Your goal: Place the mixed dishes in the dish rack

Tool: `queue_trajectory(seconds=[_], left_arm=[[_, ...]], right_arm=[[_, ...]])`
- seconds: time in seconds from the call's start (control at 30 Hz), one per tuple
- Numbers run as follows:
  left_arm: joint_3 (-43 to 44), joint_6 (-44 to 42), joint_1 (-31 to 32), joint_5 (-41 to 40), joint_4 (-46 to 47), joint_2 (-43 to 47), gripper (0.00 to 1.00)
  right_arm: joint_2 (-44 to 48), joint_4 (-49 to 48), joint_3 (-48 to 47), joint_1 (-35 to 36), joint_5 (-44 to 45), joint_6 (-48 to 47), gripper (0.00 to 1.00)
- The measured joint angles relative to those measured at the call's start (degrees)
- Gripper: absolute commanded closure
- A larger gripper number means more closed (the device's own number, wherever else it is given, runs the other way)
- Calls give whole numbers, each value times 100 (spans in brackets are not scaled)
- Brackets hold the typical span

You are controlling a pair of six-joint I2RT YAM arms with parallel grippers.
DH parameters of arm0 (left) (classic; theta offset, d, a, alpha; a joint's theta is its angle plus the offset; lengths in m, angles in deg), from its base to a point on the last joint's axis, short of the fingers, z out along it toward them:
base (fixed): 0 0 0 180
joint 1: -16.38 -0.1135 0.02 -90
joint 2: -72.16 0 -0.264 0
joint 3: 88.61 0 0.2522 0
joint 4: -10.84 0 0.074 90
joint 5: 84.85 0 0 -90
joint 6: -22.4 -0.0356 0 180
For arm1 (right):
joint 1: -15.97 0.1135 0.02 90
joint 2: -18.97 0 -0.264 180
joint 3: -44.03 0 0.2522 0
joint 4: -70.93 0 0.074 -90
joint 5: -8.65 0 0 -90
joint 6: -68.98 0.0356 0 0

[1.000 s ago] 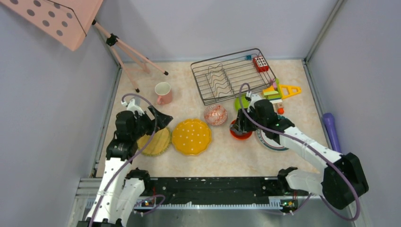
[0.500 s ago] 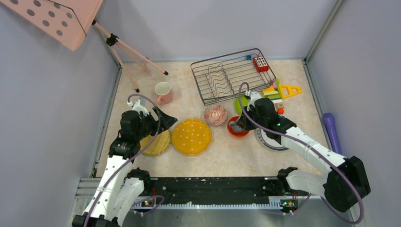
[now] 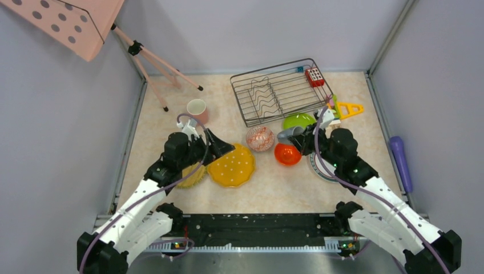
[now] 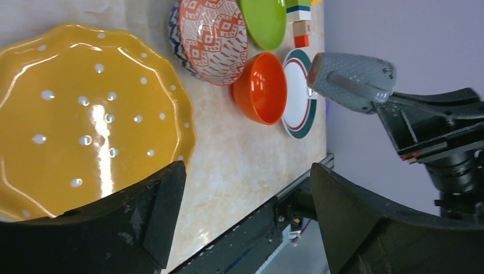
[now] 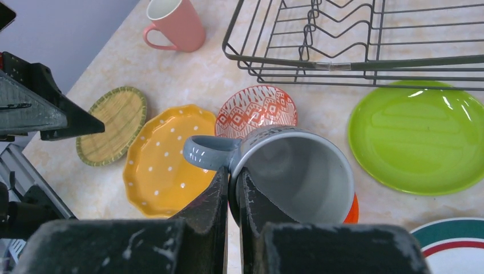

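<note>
My right gripper (image 5: 234, 182) is shut on the rim of the grey mug (image 5: 297, 171), beside its handle. It holds the mug (image 3: 288, 134) tilted in the air above the orange-red bowl (image 3: 287, 154). The dish rack (image 3: 279, 90) stands behind, with no dishes in it. My left gripper (image 3: 220, 148) hangs open and holds nothing over the edge of the yellow dotted plate (image 4: 85, 114). The patterned bowl (image 3: 259, 138), lime green plate (image 3: 299, 120), white green-rimmed plate (image 4: 298, 94) and pink mug (image 3: 197, 111) rest on the table. A second yellow plate (image 5: 111, 123) lies partly under the left arm.
Coloured toy blocks (image 3: 337, 108) lie right of the rack and a red block (image 3: 314, 76) sits in its far corner. A purple cylinder (image 3: 399, 160) lies by the right wall. Pink tripod legs (image 3: 154, 63) stand at the back left.
My right gripper closed on the grey mug and lifted it out of the orange-red bowl. My left arm swung right, from the green-edged plate to the dotted plate.
</note>
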Motion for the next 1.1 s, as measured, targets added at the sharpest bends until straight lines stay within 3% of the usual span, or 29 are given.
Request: queue_trajectory(seconds=[0.5, 1.1], left_arm=[[-46, 1652, 846, -234, 1403, -214, 22], [-46, 2949, 1578, -658, 2542, -901, 21]], right_arm=[[216, -1631, 817, 0, -881, 208, 100], [216, -3742, 1567, 0, -1858, 535, 100]])
